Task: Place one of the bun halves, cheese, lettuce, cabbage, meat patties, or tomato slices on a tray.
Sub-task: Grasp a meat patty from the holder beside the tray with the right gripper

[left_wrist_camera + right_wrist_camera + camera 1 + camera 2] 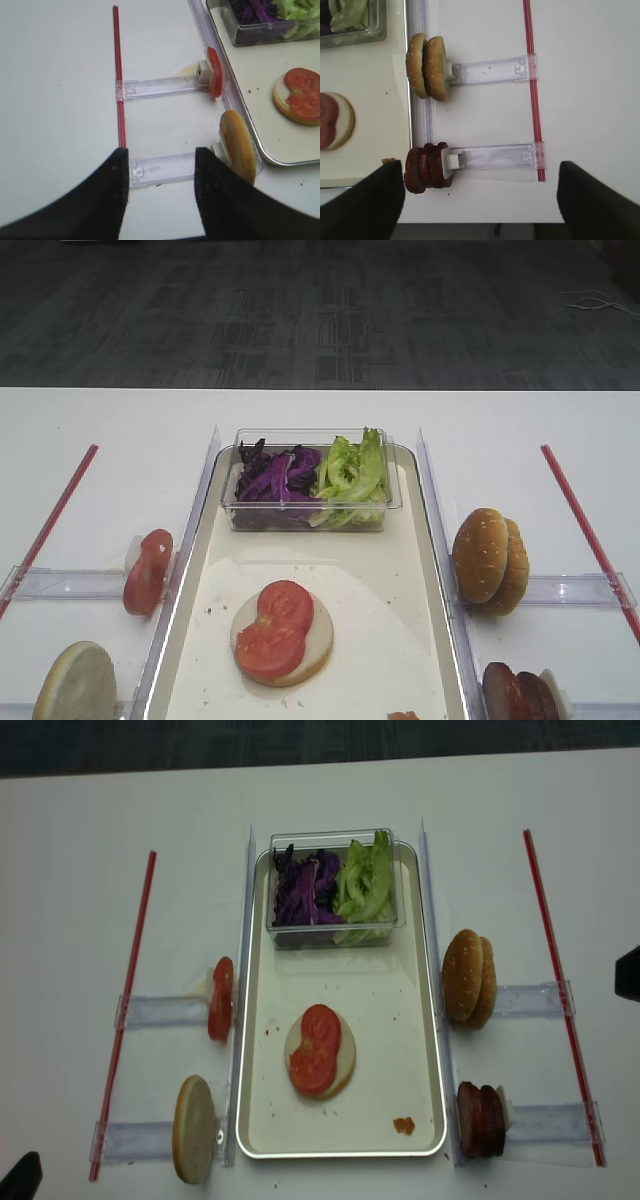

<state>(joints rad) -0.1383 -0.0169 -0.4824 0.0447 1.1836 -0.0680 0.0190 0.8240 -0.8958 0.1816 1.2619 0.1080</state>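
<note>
right gripper (480,200) hovering wide open, empty; aiming for meat patties (426,167) lower left, pinching outermost disc only, clearing tray (409,125) rim

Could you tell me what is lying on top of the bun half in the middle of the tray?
Two tomato slices overlap on the pale bun half, on the tray. The bun beneath the slices shows around their edges.
</note>
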